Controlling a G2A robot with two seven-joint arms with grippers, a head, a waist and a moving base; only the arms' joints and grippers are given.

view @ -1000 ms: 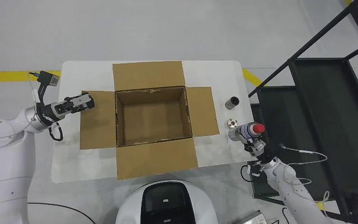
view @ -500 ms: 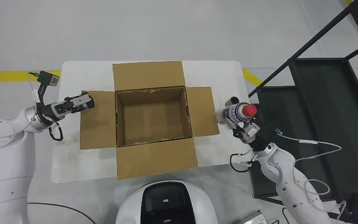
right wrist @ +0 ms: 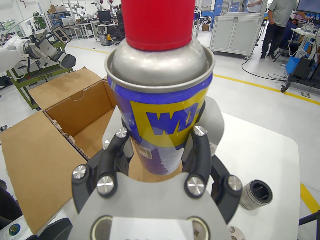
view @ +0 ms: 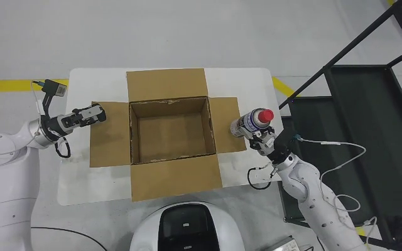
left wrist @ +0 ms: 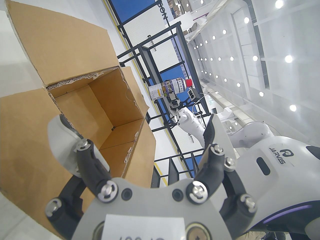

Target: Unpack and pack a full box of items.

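Cardboard box sits open on the white tabletop, flaps spread outward. The right gripper has its fingers clamped on a red-capped spray can over the box's right flap. The can's height is hard to judge from above, but the left wrist view shows it raised above the box rim. The right wrist view shows a metal cylinder standing on the tabletop nearby. The left gripper hovers at the left flap, fingers wide apart, holding nothing.

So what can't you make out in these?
- Right wrist view: the spray can, held in the right tool, hides part of the cardboard box's inside.
- Right wrist view: a round metal part is cut off by the bottom edge.
- Left wrist view: the can's label is too small to read.
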